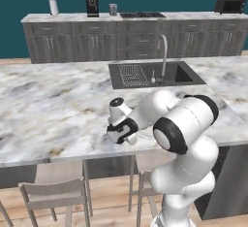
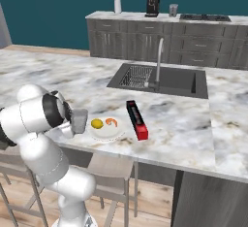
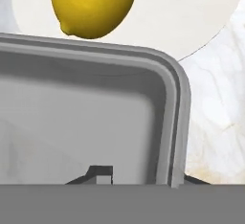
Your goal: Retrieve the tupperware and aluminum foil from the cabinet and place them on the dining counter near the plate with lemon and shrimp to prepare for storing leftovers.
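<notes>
Right up against the hand camera sat the tupperware [image 3: 95, 122], its grey rim and one rounded corner close in, the rest cut off by the frame. One dark fingertip [image 3: 98, 174] poked up inside its wall, another just outside the corner, so the gripper [image 3: 139, 180] straddled the wall; whether the jaws were pinching it or just parted off it, I couldn't tell. In the right base view the tupperware [image 2: 79, 121] showed as a pale grey block at the hand, touching the left edge of the plate [image 2: 104, 129]. Its long axis was hard to judge, with the arm covering much of it. Just past the rim lay the lemon [image 3: 93, 5], and beside it on the plate the orange shrimp [image 2: 112, 121]. Next to the plate on its right lay the aluminum foil [image 2: 136, 119], long axis running away from the counter's near edge toward the sink [image 2: 164, 80], red end nearest the edge. All of it rested on the marble dining counter [image 1: 53, 105], stools [image 1: 53, 192] tucked below. Beyond stood grey drawer units against a teal wall.
</notes>
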